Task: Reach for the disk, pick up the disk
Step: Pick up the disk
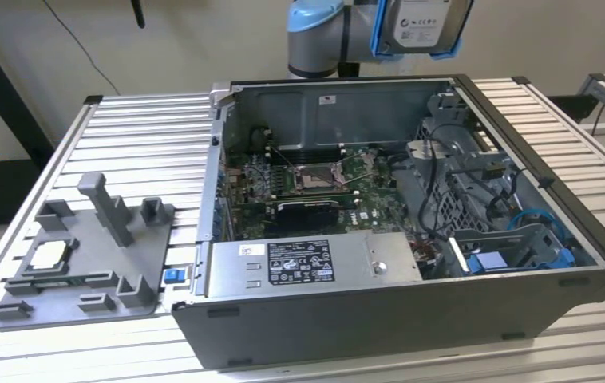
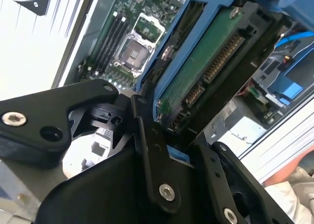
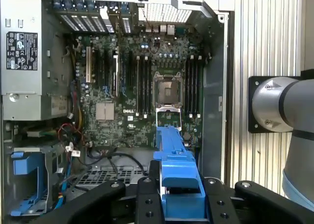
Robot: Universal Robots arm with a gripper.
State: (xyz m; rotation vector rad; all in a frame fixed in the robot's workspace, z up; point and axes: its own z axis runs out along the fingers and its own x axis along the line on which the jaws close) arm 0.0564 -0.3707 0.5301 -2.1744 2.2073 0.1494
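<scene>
Hand [image 3: 179,204] clenched on the disk [image 1: 422,24], white label facing out; raised above open computer case [image 1: 409,319]

Top centre of the exterior view, the disk [image 1: 422,24] is silver-grey with a white label inside a bright blue frame. The black fingers [image 2: 147,135] flank its green circuit board. The open computer case [image 1: 388,319] is dark grey, its motherboard [image 3: 142,81] green, the ribbed tabletop [image 1: 143,136] pale silver.
</scene>
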